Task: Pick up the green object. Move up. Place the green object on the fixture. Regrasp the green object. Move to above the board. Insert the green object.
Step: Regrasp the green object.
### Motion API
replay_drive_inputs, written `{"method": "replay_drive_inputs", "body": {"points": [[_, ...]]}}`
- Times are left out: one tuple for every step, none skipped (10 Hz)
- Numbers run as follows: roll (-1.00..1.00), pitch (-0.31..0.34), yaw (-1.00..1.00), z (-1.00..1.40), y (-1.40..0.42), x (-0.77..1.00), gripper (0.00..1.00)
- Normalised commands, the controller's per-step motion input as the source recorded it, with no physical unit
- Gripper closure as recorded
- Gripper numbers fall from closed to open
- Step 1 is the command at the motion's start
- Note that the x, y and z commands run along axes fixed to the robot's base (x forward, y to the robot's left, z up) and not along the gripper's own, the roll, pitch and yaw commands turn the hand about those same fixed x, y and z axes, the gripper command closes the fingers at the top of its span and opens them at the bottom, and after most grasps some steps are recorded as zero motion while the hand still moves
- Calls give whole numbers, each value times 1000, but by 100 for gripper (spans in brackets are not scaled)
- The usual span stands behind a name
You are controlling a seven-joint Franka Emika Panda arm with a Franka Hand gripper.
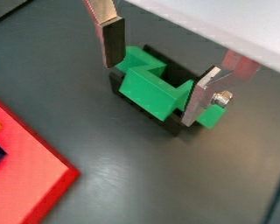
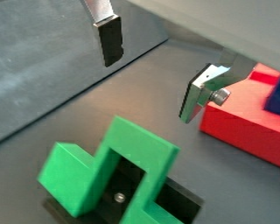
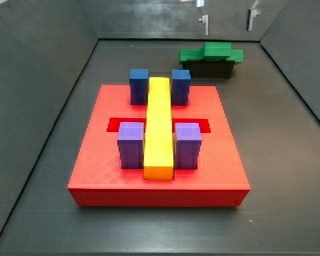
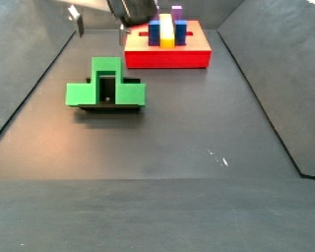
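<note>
A dark matte floor (image 4: 187,187) with low grey walls held everything. The board (image 3: 156,180) lay well apart from the fixture (image 4: 107,108), which carried the green object (image 4: 105,91). Above the fixture hung the gripper (image 1: 154,74), jaws open and empty.

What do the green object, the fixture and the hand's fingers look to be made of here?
Green object: probably moulded plastic, with an even bright colour and soft sheen.
Fixture: dark, matte, likely plastic or painted metal; unclear.
The hand is open above both; its fingers look like brushed metal, silver plates with dark, seemingly rubber pads.
</note>
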Motion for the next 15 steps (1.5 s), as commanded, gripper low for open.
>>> {"method": "replay_drive_inputs", "body": {"points": [[1000,-40,129,174,-237,277,0],[1000,-6,143,160,-217,311,0],[1000,0,166,174,-189,337,0],[1000,-11,240,171,-126,406,0],[1000,-9,280,151,-91,466,0],[1000,0,277,114,-106,414,0],[1000,0,420,0,0,437,0],[897,0,526,0,0,360,0],[829,0,583,-9,0,303,0],[791,0,617,-23,0,277,0],[714,0,669,-63,0,237,0],[657,0,717,-103,0,189,0],[657,-17,714,-80,0,186,0],[774,-23,623,-94,0,226,0],[800,-46,177,-306,-260,-43,0]]}}
